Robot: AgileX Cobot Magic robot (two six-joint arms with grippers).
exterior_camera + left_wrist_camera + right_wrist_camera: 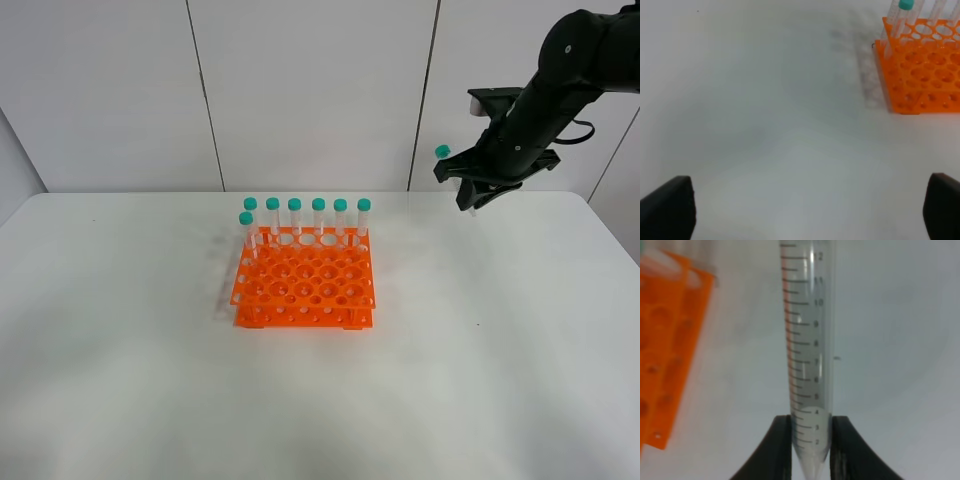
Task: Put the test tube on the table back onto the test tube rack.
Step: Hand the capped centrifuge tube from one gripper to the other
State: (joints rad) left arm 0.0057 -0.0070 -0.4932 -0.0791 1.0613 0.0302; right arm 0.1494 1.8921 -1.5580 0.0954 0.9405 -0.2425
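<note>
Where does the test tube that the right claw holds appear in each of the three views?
Exterior high: the test tube is at the upper right of the picture, tilted, in the right claw.
Left wrist: it is not in this picture.
Right wrist: it fills the middle of the picture, its pointed tip between the jaws.
Shared landmark: the orange test tube rack shows in all three views.
</note>
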